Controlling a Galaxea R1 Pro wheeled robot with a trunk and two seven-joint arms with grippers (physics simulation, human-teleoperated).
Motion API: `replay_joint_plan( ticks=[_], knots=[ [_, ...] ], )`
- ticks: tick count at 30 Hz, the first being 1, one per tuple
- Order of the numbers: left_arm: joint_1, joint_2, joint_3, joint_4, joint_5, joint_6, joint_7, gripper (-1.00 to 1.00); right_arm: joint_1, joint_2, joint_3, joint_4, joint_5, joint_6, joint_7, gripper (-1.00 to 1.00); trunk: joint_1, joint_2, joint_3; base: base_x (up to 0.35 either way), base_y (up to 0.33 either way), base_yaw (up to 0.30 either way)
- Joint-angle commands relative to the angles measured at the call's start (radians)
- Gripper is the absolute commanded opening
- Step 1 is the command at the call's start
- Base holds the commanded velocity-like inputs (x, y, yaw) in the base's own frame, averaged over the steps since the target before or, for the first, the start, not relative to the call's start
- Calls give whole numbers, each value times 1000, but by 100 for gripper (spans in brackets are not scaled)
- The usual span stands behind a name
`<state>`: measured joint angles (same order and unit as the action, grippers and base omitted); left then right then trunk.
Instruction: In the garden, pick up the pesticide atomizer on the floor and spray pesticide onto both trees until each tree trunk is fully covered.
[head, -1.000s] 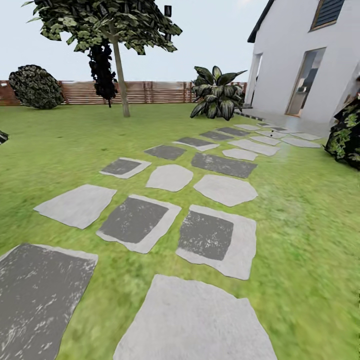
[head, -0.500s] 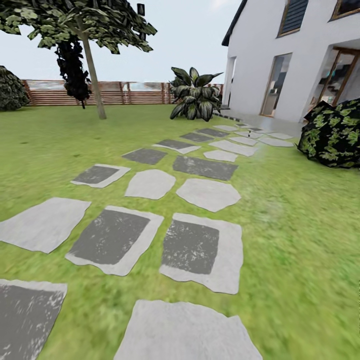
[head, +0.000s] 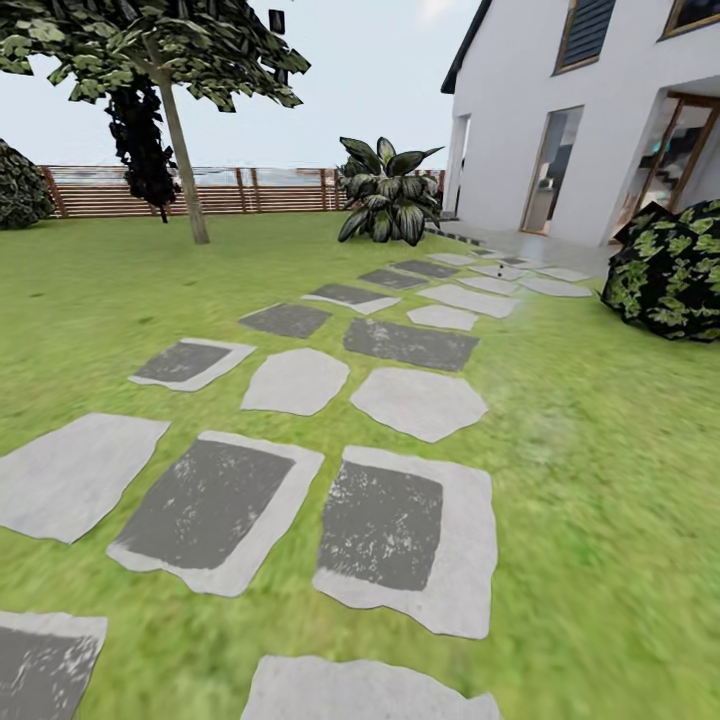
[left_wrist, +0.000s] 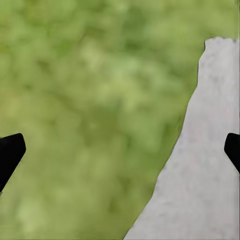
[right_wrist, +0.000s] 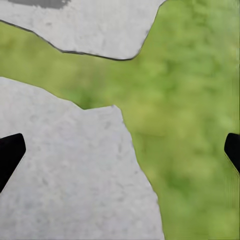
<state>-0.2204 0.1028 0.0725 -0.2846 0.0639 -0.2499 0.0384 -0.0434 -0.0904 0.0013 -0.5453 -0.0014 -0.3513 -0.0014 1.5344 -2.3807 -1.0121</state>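
The head view looks over the garden lawn (head: 600, 480), where a path of grey stepping stones (head: 405, 540) runs toward a white house (head: 600, 110). One tree (head: 185, 165) with a bare trunk stands at the lawn's far edge, just before the brown slat fence (head: 280, 188). The left gripper (left_wrist: 120, 150) and the right gripper (right_wrist: 120, 150) both hang wide apart and empty over grass and stone.

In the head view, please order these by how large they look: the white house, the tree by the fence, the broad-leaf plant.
1. House.
2. Tree.
3. Broad-leaf plant.
This is apparent size only; all three stand at different distances.
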Motion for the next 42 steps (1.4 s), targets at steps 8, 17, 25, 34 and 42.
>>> replay_joint_plan(
  ticks=[8, 17, 25, 34, 42],
  knots=[
    [0, 0, 0, 1, 7, -3, 0, 100, 0, 1, 0, 4, 0, -3, 0, 100, 0, 0, -1, 340, 0, 0],
    [0, 0, 0, 0, 7, -3, 0, 100, -1, 1, -1, 2, -2, -4, -2, 100, 0, 0, -1, 340, 0, 0],
    [0, 3, 0, -1, 7, -3, 0, 100, 0, 1, -4, 2, -2, -49, -3, 100, 0, 0, -1, 340, 0, 0],
    [0, 2, -2, -1, 8, -3, 0, 100, 0, 1, -6, 4, -3, -52, -3, 100, 0, 0, -1, 340, 0, 0],
    [0, 4, -2, -1, 7, -3, 0, 100, 0, 1, -7, 0, -5, -51, -3, 100, 0, 0, -1, 340, 0, 0]
  ],
)
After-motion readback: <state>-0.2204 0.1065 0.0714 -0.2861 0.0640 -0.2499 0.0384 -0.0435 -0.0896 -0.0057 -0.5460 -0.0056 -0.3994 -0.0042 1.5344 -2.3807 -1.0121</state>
